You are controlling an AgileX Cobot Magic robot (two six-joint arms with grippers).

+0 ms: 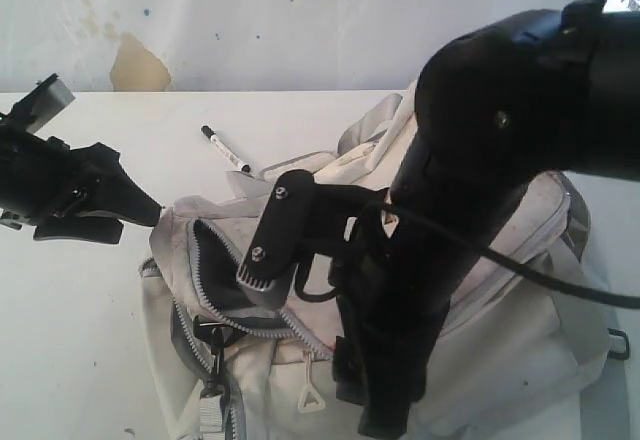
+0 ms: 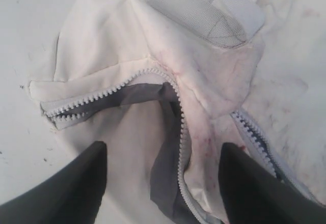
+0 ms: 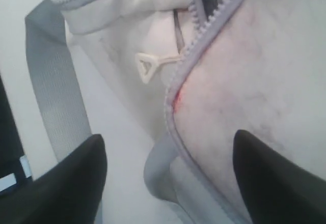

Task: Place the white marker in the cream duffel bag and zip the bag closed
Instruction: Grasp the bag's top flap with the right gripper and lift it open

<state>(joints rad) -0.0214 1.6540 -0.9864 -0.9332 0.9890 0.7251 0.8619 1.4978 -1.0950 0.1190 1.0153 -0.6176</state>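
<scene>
Bright, flat, washed-out light; both wrist views soft, edges perhaps out of focus.

The cream duffel bag (image 1: 500, 360) shows reddish smudges, pale grey zipper teeth and dark grey lining (the zipper pull (image 3: 150, 66) is cream). The white marker (image 1: 226, 150), upper left of centre, has black caps.

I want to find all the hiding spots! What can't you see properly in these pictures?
Exterior view: the right arm covers the middle of the cream duffel bag, hiding part of its zipper.
Exterior view: the print on the white marker is too small to read.
Left wrist view: folded grey lining hides the bag's inside.
Both wrist views: the marker is out of frame.
</scene>
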